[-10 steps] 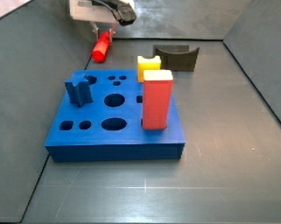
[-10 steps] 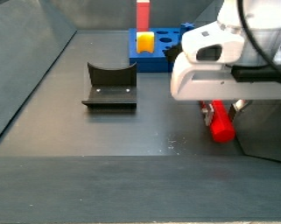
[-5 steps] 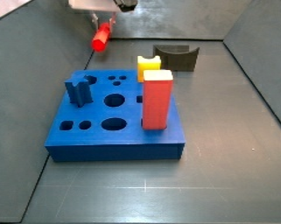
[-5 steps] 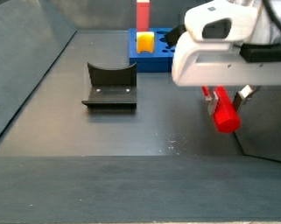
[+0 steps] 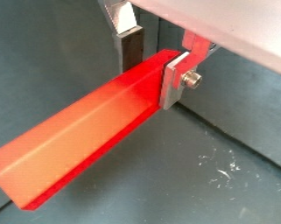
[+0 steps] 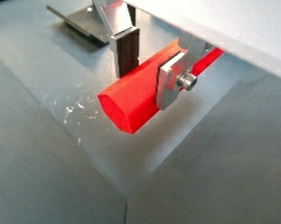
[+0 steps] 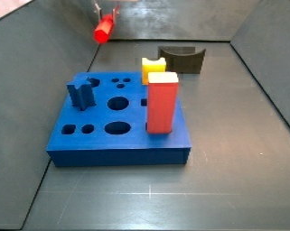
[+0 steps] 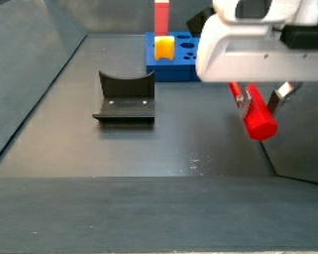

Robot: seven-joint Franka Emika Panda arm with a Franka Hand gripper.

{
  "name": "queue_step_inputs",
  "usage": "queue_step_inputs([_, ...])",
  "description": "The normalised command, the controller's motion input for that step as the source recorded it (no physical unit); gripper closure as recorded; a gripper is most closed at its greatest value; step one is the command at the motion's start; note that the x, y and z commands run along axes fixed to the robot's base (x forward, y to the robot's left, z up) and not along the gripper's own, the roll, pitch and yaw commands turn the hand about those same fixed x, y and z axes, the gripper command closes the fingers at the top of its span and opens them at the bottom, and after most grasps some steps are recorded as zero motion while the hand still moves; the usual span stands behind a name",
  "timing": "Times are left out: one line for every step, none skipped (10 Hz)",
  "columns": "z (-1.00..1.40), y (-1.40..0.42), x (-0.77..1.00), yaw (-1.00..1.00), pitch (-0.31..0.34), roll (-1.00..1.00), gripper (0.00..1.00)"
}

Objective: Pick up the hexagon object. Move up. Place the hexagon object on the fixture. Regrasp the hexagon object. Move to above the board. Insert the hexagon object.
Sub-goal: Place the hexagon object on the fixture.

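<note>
Between the gripper (image 5: 152, 61) fingers in both wrist views we see the hexagon (image 5: 84, 140) clamped near one end, its long body reaching out past the plates (image 6: 168, 80). Above and behind the board (image 7: 116, 126) in a side view, the hexagon (image 7: 104, 27) hangs tilted, clear of the floor. Right of the fixture (image 8: 124, 97) in a side view, we see the gripper (image 8: 264, 99) holding it aloft.
</note>
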Motion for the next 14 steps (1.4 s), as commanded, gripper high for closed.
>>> queue_step_inputs([1.00, 0.00, -0.02, -0.02, 0.042, 0.04, 1.00])
queue_step_inputs([1.00, 0.00, -0.03, -0.02, 0.052, 0.05, 1.00])
queue_step_inputs([1.00, 0.00, -0.03, -0.02, 0.055, 0.06, 1.00])
queue_step_inputs([1.00, 0.00, -0.03, -0.01, 0.066, 0.07, 1.00])
queue_step_inputs([0.93, 0.00, -0.03, -0.01, 0.071, 0.08, 1.00])
queue_step_inputs([0.79, 0.00, -0.02, 0.01, 0.079, 0.09, 1.00])
queue_step_inputs([0.68, 0.00, -0.01, 0.01, 0.084, 0.08, 1.00])
queue_step_inputs([0.54, 0.01, -0.01, 0.02, 0.094, 0.09, 1.00])
queue_step_inputs([0.47, 0.00, -0.01, 0.02, 0.098, 0.09, 1.00])
queue_step_inputs([0.33, 0.01, 0.00, 0.02, 0.102, 0.09, 1.00])
queue_step_inputs([0.22, 0.01, 0.00, 0.02, 0.104, 0.09, 1.00])
queue_step_inputs([0.17, -0.51, 1.00, 0.16, -0.146, 0.00, 1.00])
queue_step_inputs([0.14, -0.51, 1.00, 0.15, -0.127, -0.01, 1.00])
queue_step_inputs([0.13, -0.48, 1.00, 0.11, -0.103, -0.03, 1.00])
